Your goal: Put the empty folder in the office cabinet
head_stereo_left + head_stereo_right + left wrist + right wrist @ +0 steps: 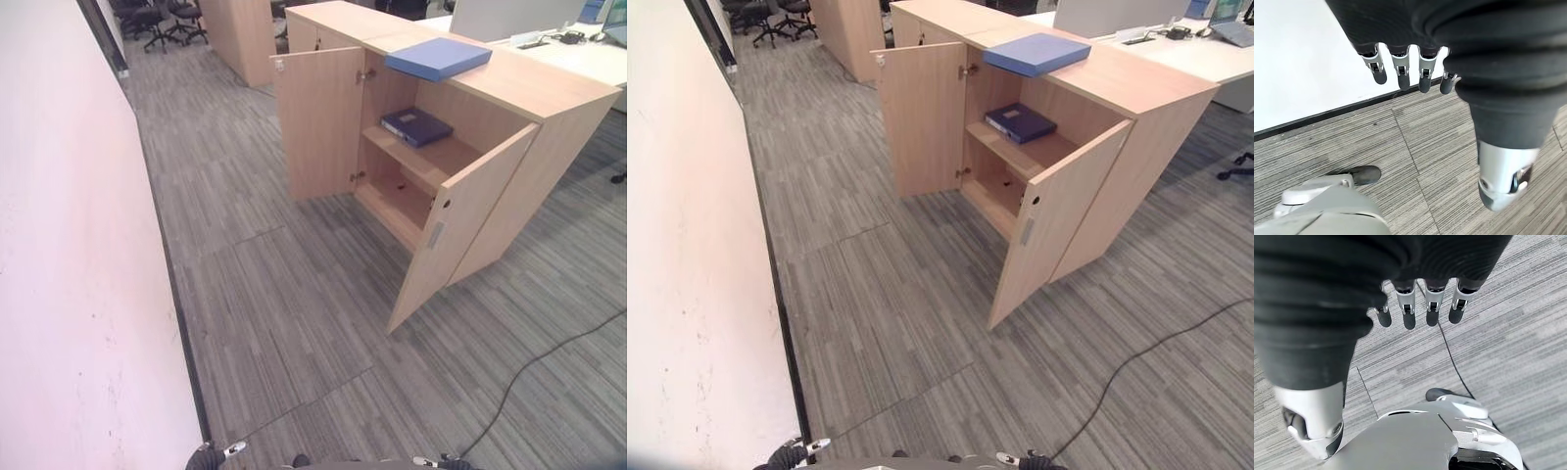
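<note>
Both hands hang low at robot's sides over grey carpet (294, 294), nothing in them: left hand (1410, 68) w/ fingers straight & relaxed, thumb apart, near the white wall (69, 255); right hand (1420, 303) same, fingers loose, empty. Further out stands the wooden cabinet (549, 98), both doors swung open twd robot, left door (318, 122) & right door (460, 230). Inside, on upper shelf, a dark blue binder (416, 125) lies flat. On cabinet top, lighter blue folder (438, 57) lies flat, one corner just over the front edge, well apart from both hands. Beyond, office chairs (162, 20) at far end.
</note>
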Robot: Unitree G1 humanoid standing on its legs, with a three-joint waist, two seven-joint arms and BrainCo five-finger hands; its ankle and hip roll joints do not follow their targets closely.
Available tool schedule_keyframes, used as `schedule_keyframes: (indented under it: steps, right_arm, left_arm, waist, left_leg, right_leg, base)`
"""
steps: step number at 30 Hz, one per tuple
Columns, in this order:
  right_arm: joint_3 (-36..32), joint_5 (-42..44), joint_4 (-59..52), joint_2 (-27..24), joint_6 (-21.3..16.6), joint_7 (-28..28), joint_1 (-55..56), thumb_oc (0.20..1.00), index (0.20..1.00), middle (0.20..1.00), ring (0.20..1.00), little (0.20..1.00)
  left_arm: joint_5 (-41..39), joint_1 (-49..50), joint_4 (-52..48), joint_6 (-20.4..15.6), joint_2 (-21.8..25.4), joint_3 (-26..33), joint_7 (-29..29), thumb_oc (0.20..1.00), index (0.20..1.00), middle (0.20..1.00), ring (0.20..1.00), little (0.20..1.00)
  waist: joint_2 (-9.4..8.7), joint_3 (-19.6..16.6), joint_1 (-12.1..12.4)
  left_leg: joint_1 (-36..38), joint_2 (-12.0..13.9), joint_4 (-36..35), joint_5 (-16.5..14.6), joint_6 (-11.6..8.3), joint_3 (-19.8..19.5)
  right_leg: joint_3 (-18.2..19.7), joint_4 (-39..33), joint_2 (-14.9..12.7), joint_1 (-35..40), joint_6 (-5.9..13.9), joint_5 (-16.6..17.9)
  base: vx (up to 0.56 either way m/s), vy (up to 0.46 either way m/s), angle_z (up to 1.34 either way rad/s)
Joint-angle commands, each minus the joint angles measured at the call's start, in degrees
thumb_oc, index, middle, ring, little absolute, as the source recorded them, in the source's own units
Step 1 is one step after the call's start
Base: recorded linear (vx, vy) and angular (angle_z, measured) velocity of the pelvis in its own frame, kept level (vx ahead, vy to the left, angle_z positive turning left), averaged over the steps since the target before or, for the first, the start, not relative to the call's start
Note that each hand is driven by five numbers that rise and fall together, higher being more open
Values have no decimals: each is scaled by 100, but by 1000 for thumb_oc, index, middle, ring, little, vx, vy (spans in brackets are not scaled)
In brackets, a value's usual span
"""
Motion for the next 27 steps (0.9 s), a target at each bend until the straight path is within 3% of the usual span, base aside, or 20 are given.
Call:
schedule_keyframes:
  steps: [1,9,18,27]
  right_arm:
    - [178,86,243,77,-91,-14,-183,1000,1000,1000,1000,1000]
    - [148,94,299,21,-59,46,-169,1000,1000,1000,1000,1000]
    - [228,-9,272,8,1,188,-172,1000,1000,1000,1000,1000]
    - [248,-35,229,60,-14,44,-182,1000,1000,1000,1000,1000]
  left_arm:
    - [-181,-140,266,-103,-21,309,-57,1000,1000,1000,1000,1000]
    - [118,-133,397,-33,32,226,-139,1000,1000,1000,1000,1000]
    - [-216,-43,583,83,-23,374,-483,1000,1000,1000,1000,1000]
    - [147,-68,521,26,12,353,-47,1000,1000,1000,1000,1000]
  waist:
    - [-278,-49,-21]
    - [-280,-79,-32]
    - [-271,-115,-30]
    - [-311,-124,36]
  left_leg:
    - [101,-151,-231,-390,-106,-144]
    - [125,-151,-231,-412,-110,-131]
    - [160,-142,-231,-440,-110,-116]
    - [180,-148,-231,-446,-115,-177]
  right_leg:
    - [-241,-1173,-251,449,698,881]
    - [-229,-1173,-240,464,704,875]
    - [-227,-1173,-235,487,700,861]
    - [-286,-1173,-246,525,703,832]
  base:
    - [0,0,0]
    - [0,0,0]
    - [0,0,0]
    - [0,0,0]
